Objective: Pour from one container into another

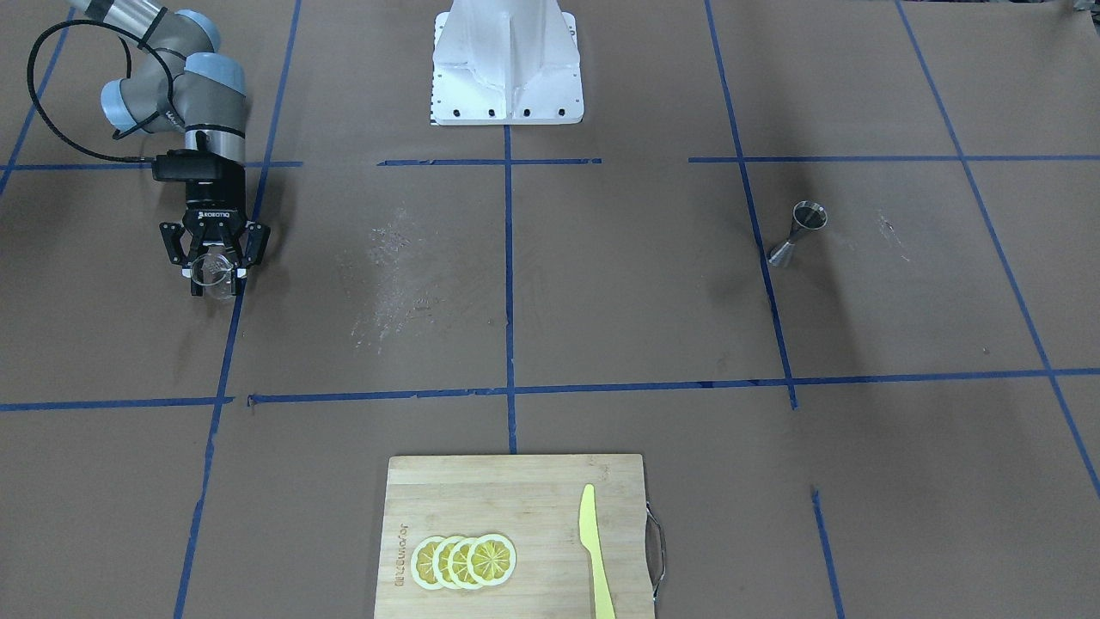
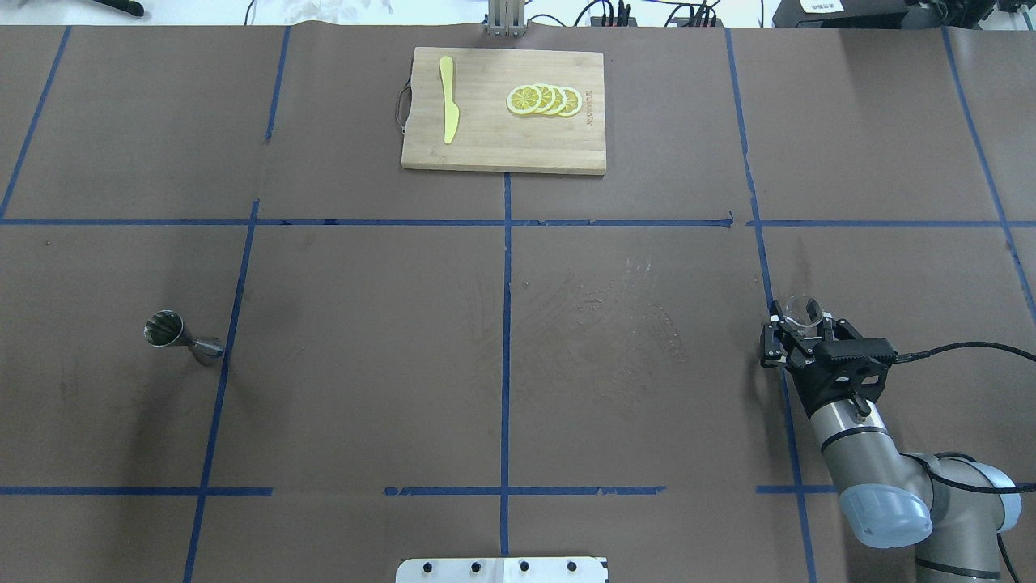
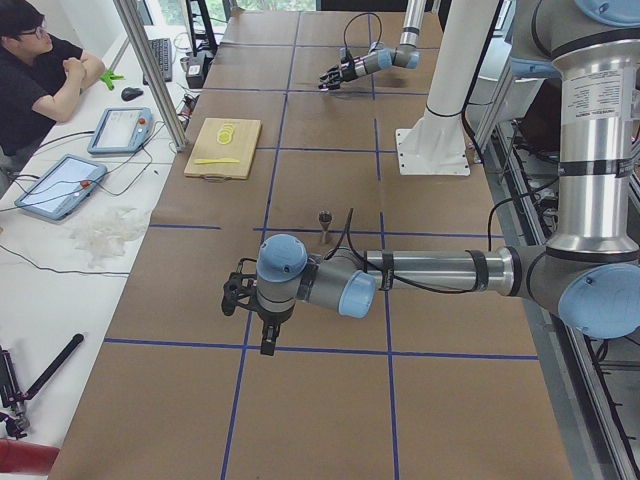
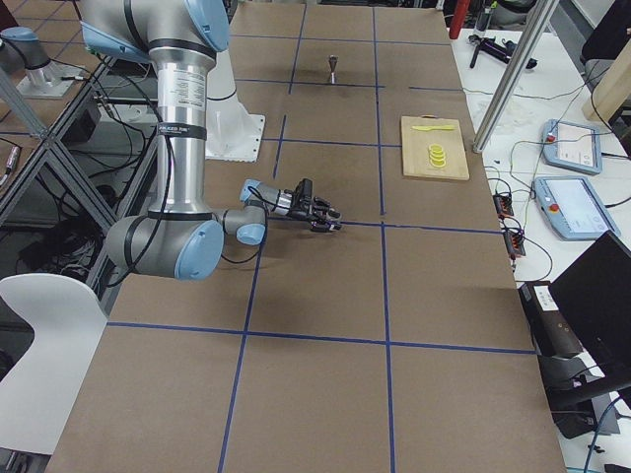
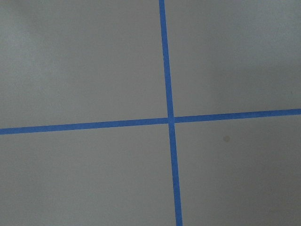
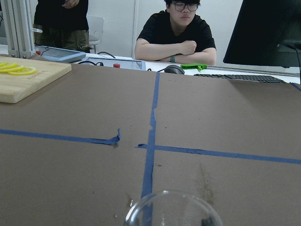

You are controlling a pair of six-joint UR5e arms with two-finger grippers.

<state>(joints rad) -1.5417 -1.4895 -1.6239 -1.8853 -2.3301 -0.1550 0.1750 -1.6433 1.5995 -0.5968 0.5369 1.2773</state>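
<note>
The small clear cup (image 1: 212, 275) sits between the fingers of my right gripper (image 1: 215, 273), which is shut on it, low over the table at my right side. The overhead view shows this clear cup (image 2: 803, 308) at the tip of the right gripper (image 2: 801, 317). Its round rim (image 6: 172, 193) fills the bottom of the right wrist view. The steel jigger (image 2: 182, 336) stands upright far off on my left side, and the front view shows the jigger (image 1: 799, 232) alone. My left gripper (image 3: 240, 295) shows only in the exterior left view, and it is open.
A wooden cutting board (image 2: 486, 146) lies at the far middle edge, with lemon slices (image 2: 544, 100) and a yellow knife (image 2: 447, 99) on it. The white robot base (image 1: 507, 64) stands at the near middle. Blue tape lines divide the brown table. An operator (image 6: 176, 33) sits beyond the far edge.
</note>
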